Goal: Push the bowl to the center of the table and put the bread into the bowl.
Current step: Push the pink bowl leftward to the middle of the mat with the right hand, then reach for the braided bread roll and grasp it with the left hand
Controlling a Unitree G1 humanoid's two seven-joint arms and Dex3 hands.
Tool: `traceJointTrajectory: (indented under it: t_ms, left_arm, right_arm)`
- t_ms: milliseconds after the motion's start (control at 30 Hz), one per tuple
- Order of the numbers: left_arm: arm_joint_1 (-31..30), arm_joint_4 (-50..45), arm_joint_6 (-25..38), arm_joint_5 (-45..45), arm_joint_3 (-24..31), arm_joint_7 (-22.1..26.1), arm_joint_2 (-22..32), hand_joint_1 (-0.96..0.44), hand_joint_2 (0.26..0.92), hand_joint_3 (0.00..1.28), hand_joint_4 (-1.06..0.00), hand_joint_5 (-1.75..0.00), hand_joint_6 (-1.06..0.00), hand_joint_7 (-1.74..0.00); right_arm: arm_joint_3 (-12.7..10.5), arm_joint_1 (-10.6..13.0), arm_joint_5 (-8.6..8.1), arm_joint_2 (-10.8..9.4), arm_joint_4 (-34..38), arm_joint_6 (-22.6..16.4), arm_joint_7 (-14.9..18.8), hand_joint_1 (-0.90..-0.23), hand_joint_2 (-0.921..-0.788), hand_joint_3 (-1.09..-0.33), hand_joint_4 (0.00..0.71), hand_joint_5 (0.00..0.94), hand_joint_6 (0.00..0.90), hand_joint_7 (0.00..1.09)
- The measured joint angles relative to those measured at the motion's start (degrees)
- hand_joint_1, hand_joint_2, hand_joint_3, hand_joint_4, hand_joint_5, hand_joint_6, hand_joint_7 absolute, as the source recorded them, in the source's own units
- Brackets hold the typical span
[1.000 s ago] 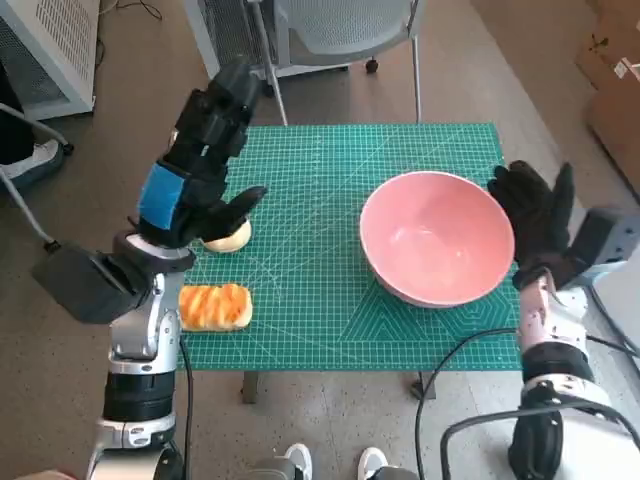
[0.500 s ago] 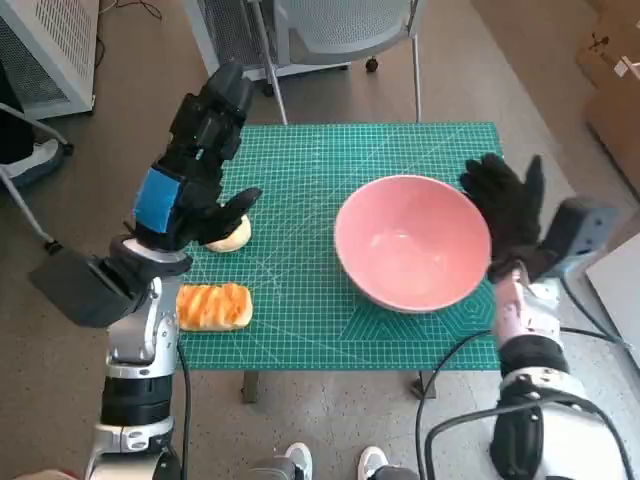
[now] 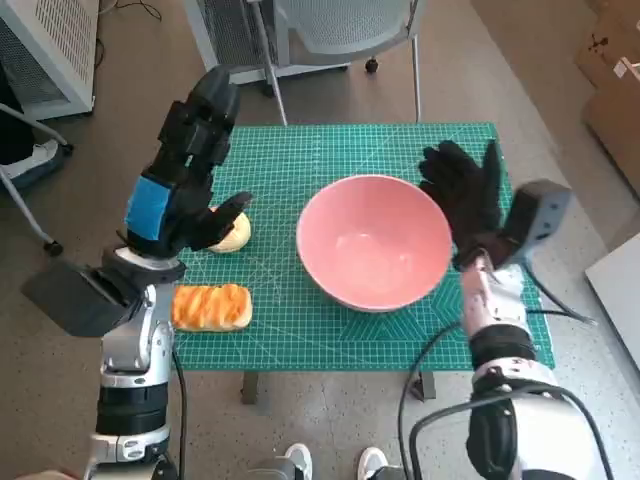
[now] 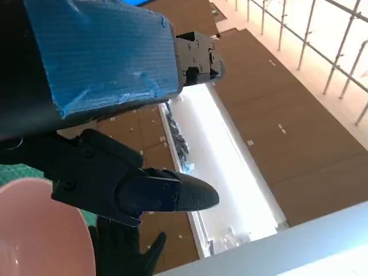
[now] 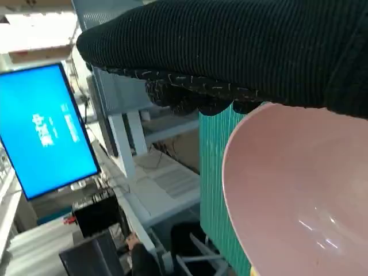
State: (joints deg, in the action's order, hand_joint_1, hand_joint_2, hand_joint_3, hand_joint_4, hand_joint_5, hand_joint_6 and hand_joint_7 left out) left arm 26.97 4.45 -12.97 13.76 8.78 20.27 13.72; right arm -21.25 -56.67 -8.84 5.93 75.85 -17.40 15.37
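Note:
A large pink bowl (image 3: 372,240) sits empty near the middle of the green cutting mat (image 3: 300,320). My right hand (image 3: 465,190), gloved with fingers spread, presses against the bowl's right rim. The bowl's rim (image 5: 287,195) fills the right wrist view under the glove. An orange-glazed bread (image 3: 212,306) lies at the mat's front left. A pale round bun (image 3: 232,237) lies behind it, partly hidden by my left hand (image 3: 185,175), which hovers above it with fingers spread and nothing held. The left wrist view shows the bowl's edge (image 4: 34,230) and the far glove (image 4: 123,250).
A grey chair (image 3: 330,30) stands behind the table. A white cabinet (image 3: 45,50) is at the back left. Shoes (image 3: 335,462) show on the floor at the table's front edge. A blue screen (image 5: 43,126) stands on a desk in the right wrist view.
My right hand has pushed the bowl leftward from the mat's right side toward its middle. My left hand has stayed above the bun, drifting slightly left.

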Motion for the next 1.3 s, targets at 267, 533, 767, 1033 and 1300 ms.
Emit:
traceJointTrajectory:
  t_ms: [267, 533, 767, 1033, 1300]
  left_arm:
    - [-0.8, -1.3, 0.3, -0.6, 0.1, -1.1, 0.5, -0.59, 0.921, 0.29, 0.0, 0.0, 0.0, -0.33]
    - [-1.8, -2.1, 0.6, -1.2, 0.3, -1.8, 1.1, -0.61, 0.921, 0.29, 0.0, 0.0, 0.0, -0.32]
    - [-2.6, -3.0, 1.2, -1.2, 0.6, -1.9, 1.3, -0.61, 0.921, 0.28, 0.0, 0.0, 0.0, -0.32]
    - [-2.8, -3.2, 1.3, -1.2, 1.0, -2.3, 1.5, -0.61, 0.921, 0.28, 0.0, 0.0, 0.0, -0.33]
    - [-2.8, -3.5, 1.4, -1.7, 0.9, -3.0, 1.5, -0.6, 0.921, 0.28, 0.0, 0.0, 0.0, -0.33]
  right_arm:
    - [1.5, -1.2, 0.31, -1.1, 0.0, 0.4, -0.2, -0.524, -0.921, -0.838, 0.302, 0.01, 0.391, 0.02]
    - [2.5, -1.4, 0.36, -1.2, 0.0, 0.4, 0.4, -0.515, -0.921, -0.842, 0.301, 0.007, 0.392, 0.02]
    - [2.6, -2.0, 0.17, -0.1, -0.7, -0.4, 2.3, -0.529, -0.921, -0.858, 0.303, 0.006, 0.388, 0.01]
    - [1.7, -3.8, -1.41, 2.0, -4.0, -7.0, 7.8, -0.595, -0.921, -0.812, 0.306, 0.005, 0.394, 0.02]
    - [-1.1, -4.2, -7.35, 3.5, -8.3, -15.8, 19.9, -0.629, -0.921, -0.734, 0.301, 0.002, 0.405, 0.02]
